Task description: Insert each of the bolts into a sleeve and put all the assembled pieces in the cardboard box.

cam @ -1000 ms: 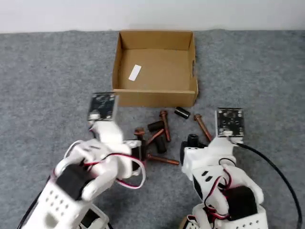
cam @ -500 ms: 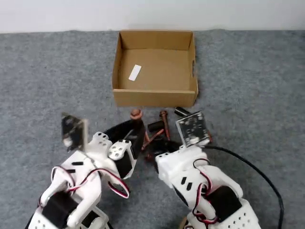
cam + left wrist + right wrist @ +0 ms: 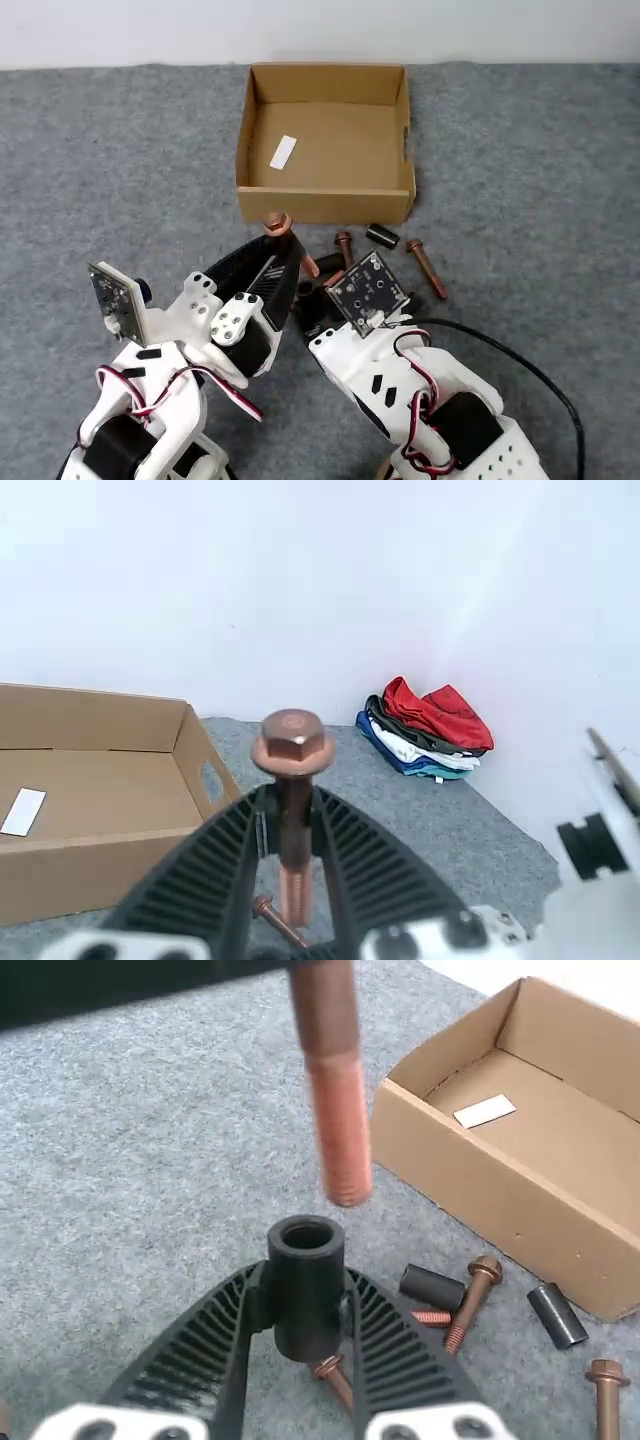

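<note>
My left gripper point(image 3: 284, 248) is shut on a copper bolt point(image 3: 277, 224), held off the table with its hex head point(image 3: 292, 742) toward the cardboard box point(image 3: 325, 205). In the right wrist view the bolt's threaded end point(image 3: 338, 1150) hangs just above the open mouth of a black sleeve point(image 3: 304, 1282), apart from it. My right gripper point(image 3: 305, 1310) is shut on that sleeve, which stands upright. In the high view the two grippers meet in front of the box, the sleeve point(image 3: 308, 293) just below the bolt's tip.
Loose bolts point(image 3: 343, 246) point(image 3: 425, 266) and a black sleeve point(image 3: 382, 236) lie on the grey carpet in front of the box. More sleeves point(image 3: 432, 1286) point(image 3: 557, 1313) and bolts point(image 3: 470, 1298) lie nearby. The box holds a white label point(image 3: 283, 152). Clothes point(image 3: 425, 725) are piled by the wall.
The right arm swung toward the left one. The left lifted its bolt off the carpet and tilted it up; the right brought its sleeve in under the bolt's tip.
</note>
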